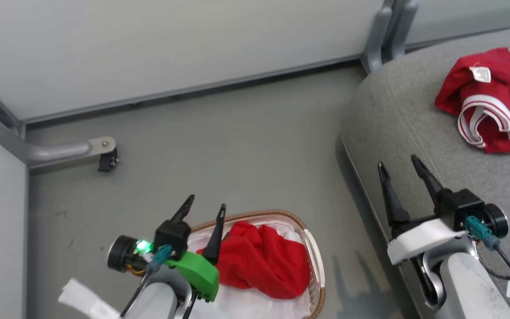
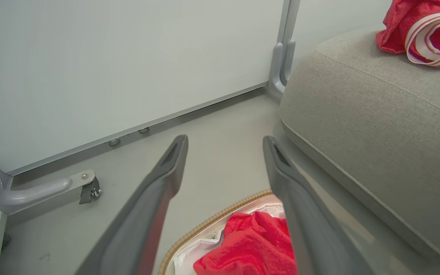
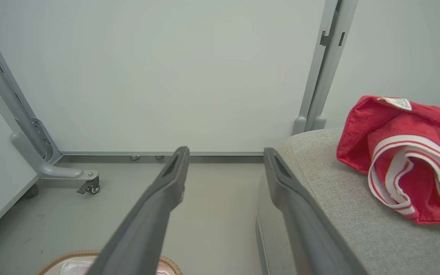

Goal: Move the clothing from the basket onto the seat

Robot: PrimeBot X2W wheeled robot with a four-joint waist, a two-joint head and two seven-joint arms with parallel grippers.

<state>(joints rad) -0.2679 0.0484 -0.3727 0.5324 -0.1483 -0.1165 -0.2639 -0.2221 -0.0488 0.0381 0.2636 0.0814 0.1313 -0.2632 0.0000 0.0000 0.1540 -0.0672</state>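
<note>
Red garment (image 1: 261, 261) in basket (image 1: 318, 266), striped garment (image 1: 487, 104) (on seat (image 1: 414, 119))

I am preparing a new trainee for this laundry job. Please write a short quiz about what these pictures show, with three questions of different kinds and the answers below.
1. True or false: the red garment with white striped trim lies on the seat.
2. What lies in the basket?
A. a crumpled red garment
B. a blue towel
C. a pair of shoes
3. Which hand is nearer the basket, and are its fingers apart or together?

Key
1. True
2. A
3. The left hand; apart
</note>
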